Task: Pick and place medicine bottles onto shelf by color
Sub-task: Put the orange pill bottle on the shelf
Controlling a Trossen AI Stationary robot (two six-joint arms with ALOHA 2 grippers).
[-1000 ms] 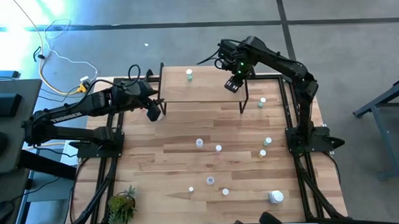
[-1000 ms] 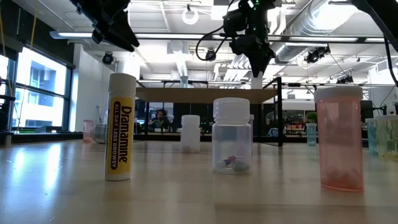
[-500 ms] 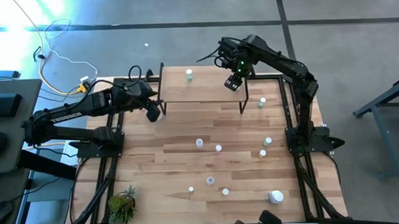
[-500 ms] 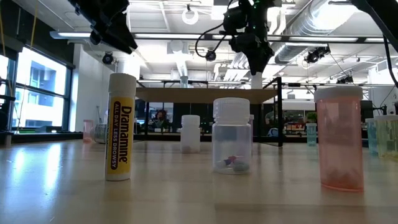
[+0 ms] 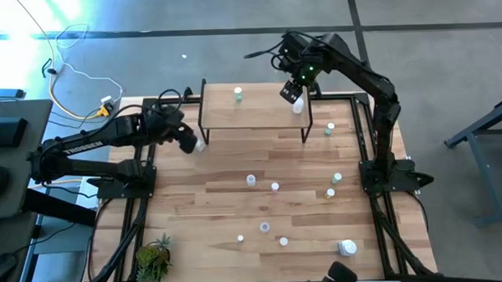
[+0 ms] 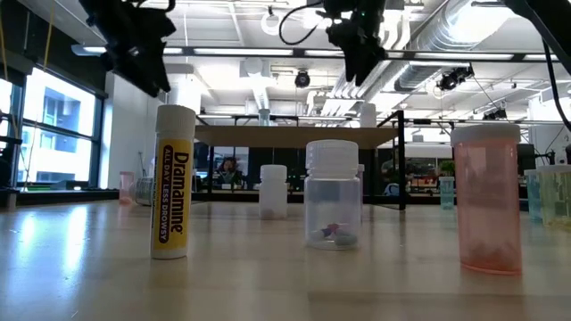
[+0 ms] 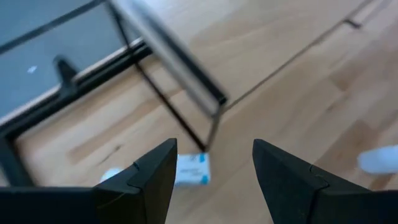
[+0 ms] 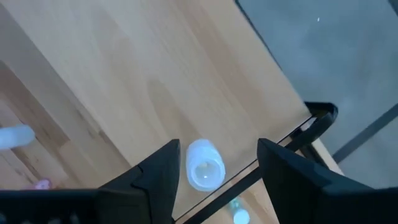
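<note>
The right gripper point(image 5: 292, 93) has just parted its fingers and risen, leaving a white bottle point(image 5: 298, 106) standing on the shelf point(image 5: 250, 114) near its right end, one placement done, while the left gripper point(image 5: 186, 140), fingers open, lowers beside the shelf's left legs.

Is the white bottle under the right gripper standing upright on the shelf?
Upright: the right wrist view looks straight down on the white bottle's round cap, resting on the shelf board, free between the open right gripper fingers.
</note>
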